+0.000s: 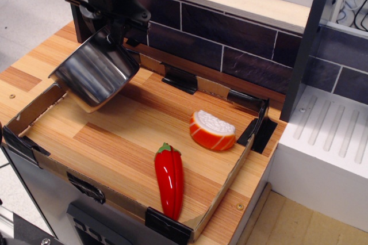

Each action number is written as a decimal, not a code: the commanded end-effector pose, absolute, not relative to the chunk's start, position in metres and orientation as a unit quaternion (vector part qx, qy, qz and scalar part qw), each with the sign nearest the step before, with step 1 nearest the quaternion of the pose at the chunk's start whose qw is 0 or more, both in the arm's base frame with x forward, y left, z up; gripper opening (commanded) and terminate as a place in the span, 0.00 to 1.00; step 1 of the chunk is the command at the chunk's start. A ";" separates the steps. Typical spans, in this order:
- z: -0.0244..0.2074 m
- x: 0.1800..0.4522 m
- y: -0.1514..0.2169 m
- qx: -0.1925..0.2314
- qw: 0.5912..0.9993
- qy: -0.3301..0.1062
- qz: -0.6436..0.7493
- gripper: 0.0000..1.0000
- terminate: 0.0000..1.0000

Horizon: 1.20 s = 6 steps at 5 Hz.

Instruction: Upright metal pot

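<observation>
One step is in hand: turning the metal pot (96, 76) upright. It hangs tilted, base low, above the rear-left corner of the cardboard tray (34, 115), directly beneath the gripper (118, 26), which pinches its rim. Next move, as judged: level the pot, lower it onto the tray floor clear of the chili (169, 179), then release.

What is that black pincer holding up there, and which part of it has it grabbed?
The black pincer holds the shiny stainless-steel cylindrical pot by its upper rim, tilted above the wooden tray.
</observation>
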State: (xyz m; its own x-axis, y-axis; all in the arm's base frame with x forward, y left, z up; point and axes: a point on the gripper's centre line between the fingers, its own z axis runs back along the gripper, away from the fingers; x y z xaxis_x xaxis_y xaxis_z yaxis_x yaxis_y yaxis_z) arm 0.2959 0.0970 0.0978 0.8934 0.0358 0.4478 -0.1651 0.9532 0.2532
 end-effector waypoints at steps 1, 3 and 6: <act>0.090 0.296 0.077 0.185 0.959 -0.215 -0.020 0.00 0.00; 0.080 0.290 0.062 0.126 0.979 -0.153 0.043 1.00 0.00; 0.089 0.278 0.061 0.138 0.965 -0.187 0.119 1.00 0.00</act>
State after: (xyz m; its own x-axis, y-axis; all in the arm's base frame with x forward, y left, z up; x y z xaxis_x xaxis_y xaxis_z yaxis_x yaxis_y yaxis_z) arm 0.2699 0.0606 0.0753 0.9244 0.1803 0.3361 -0.2653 0.9371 0.2268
